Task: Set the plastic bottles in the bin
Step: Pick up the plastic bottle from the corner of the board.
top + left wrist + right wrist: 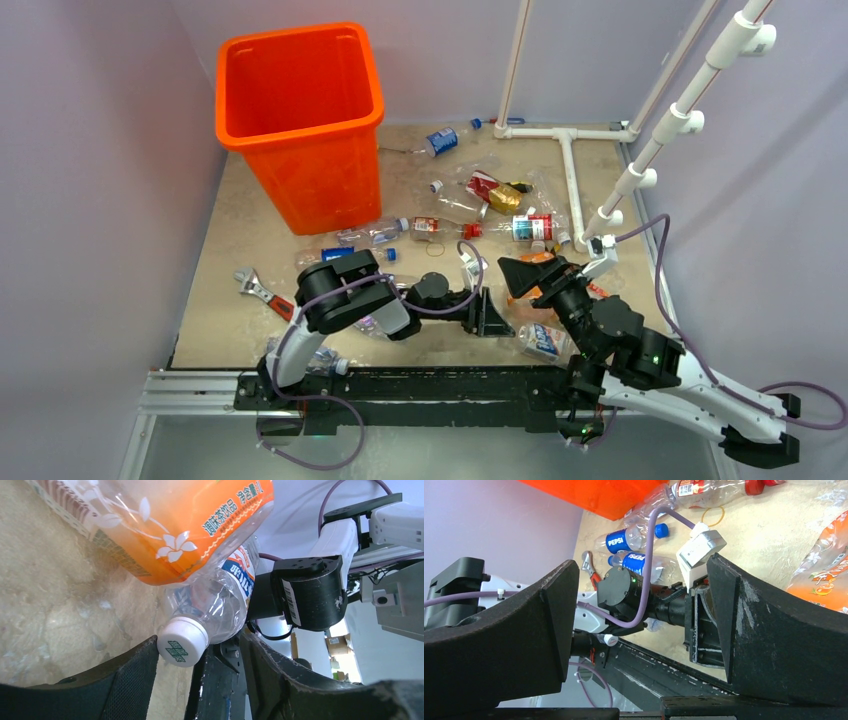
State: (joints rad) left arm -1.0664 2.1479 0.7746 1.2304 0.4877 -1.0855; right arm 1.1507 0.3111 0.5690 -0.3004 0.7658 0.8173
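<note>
The orange bin [300,110] stands at the back left. Plastic bottles lie scattered across the mat. A clear bottle with a white cap [182,642] lies near the front edge [540,342]. My left gripper [200,639] has its jaws round the cap end: one finger touches the cap and the other is closing in on the bottle's shoulder. In the top view the left gripper [495,318] reaches to the right, low over the mat. An orange-tinted bottle [165,525] rests against the clear one. My right gripper [535,275] hovers well above the orange-tinted bottle, wide open and holding nothing [642,565].
A red-handled wrench [262,292] lies left of the left arm. Two Pepsi bottles [624,537] lie close by the bin. A white PVC pipe frame [570,150] stands at the back right. A rubber band [435,248] and a gold wrapper [503,197] lie among the bottles.
</note>
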